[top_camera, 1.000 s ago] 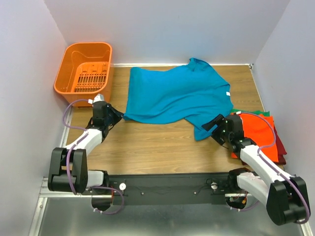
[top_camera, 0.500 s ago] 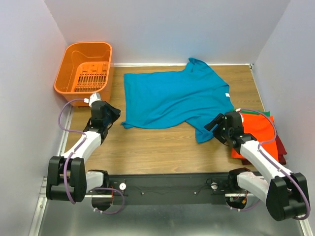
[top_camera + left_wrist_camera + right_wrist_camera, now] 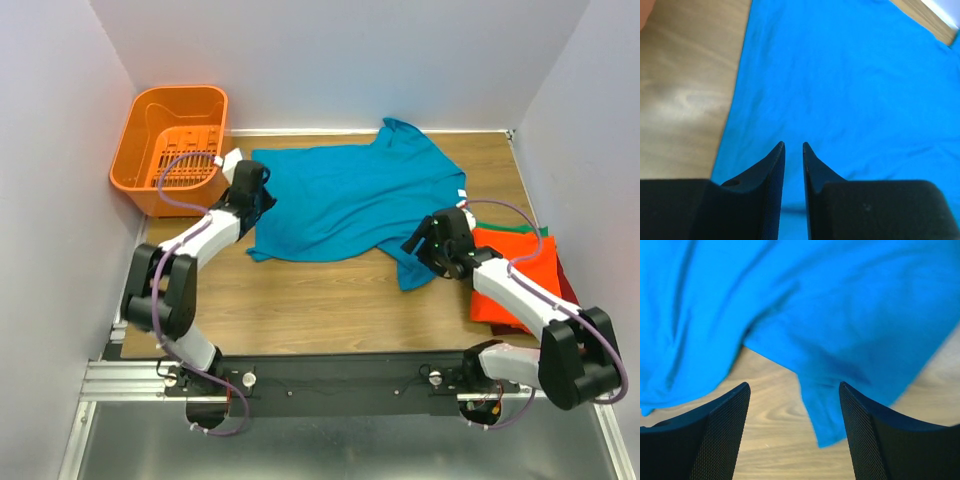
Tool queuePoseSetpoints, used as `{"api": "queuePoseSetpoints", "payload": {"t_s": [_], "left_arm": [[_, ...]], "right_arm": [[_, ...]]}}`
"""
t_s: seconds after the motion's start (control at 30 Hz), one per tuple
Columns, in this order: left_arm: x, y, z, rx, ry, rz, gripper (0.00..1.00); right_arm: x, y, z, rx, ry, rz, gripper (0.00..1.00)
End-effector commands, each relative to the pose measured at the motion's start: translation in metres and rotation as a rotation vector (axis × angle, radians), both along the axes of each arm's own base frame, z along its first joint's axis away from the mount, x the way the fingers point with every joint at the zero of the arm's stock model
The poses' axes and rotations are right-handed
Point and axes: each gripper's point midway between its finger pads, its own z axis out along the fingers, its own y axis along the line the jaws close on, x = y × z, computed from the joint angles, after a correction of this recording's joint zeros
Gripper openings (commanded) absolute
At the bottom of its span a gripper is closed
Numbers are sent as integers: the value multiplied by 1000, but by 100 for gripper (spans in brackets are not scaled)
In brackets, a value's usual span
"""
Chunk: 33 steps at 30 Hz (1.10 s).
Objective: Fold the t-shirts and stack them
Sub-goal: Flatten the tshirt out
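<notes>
The teal-blue t-shirt lies spread on the wooden table, its white neck tag at the right edge. My left gripper hovers over the shirt's left edge. In the left wrist view its jaws are closed to a narrow slit with nothing between them, and blue cloth fills the view below. My right gripper is open above the shirt's lower right sleeve, which lies between the jaws in the right wrist view. Orange, green and dark red shirts lie stacked at the right.
An orange slotted basket stands at the back left corner. White walls close in the table on the left, back and right. Bare wood shows between the shirt and the arm bases.
My left arm swung from the table's left edge up and right onto the shirt's left side. My right gripper moved forward and left over the sleeve. The shirt's left part was spread less flat a second ago.
</notes>
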Motion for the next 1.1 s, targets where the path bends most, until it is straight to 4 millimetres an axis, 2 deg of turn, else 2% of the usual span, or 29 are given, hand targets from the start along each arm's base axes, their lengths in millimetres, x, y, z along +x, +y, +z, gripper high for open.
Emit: {"api": "queuePoseSetpoints", "payload": {"t_s": [0.0, 0.07, 0.1, 0.13, 0.23, 0.37, 0.4, 0.47, 0.5, 0.63, 0.77, 0.8, 0.83, 0.87, 0.9, 0.93, 1.07], "left_arm": [[21, 9, -17, 150, 110, 69, 28], [36, 1, -31, 181, 158, 50, 27], [38, 1, -51, 206, 205, 44, 27], [46, -1, -48, 213, 211, 39, 27], [63, -4, -65, 269, 266, 5, 26], [81, -3, -85, 332, 332, -39, 25], [80, -2, -101, 336, 368, -50, 25], [89, 1, -103, 328, 379, -66, 25], [89, 6, -115, 338, 403, -65, 27], [109, 11, -108, 356, 399, -102, 26], [125, 17, -110, 359, 433, -156, 26], [126, 19, -119, 365, 452, -168, 26], [135, 23, -111, 358, 436, -174, 26], [138, 25, -111, 353, 437, -185, 26], [139, 25, -119, 347, 450, -212, 26], [145, 27, -113, 342, 438, -214, 26], [157, 42, -113, 306, 419, -246, 27]], "right_arm": [[24, 7, 12, -62, -49, 5, 78], [28, 12, 2, -93, -25, 24, 78], [35, 14, 7, -103, -38, 27, 78], [35, 15, -2, -125, -12, 36, 78], [43, 14, -5, -166, -9, 39, 78], [40, 12, -17, -192, 22, 54, 79], [38, 13, -22, -193, 38, 63, 79], [33, 12, -30, -198, 61, 70, 79], [31, 12, -36, -207, 77, 82, 79], [24, 17, -47, -205, 116, 134, 79], [15, 21, -52, -189, 150, 175, 78], [11, 23, -53, -181, 158, 189, 78], [9, 24, -52, -177, 159, 196, 78], [6, 25, -51, -173, 163, 207, 78], [4, 26, -51, -170, 169, 217, 78], [0, 27, -51, -164, 177, 228, 78], [-18, 28, -55, -146, 222, 272, 78]]}}
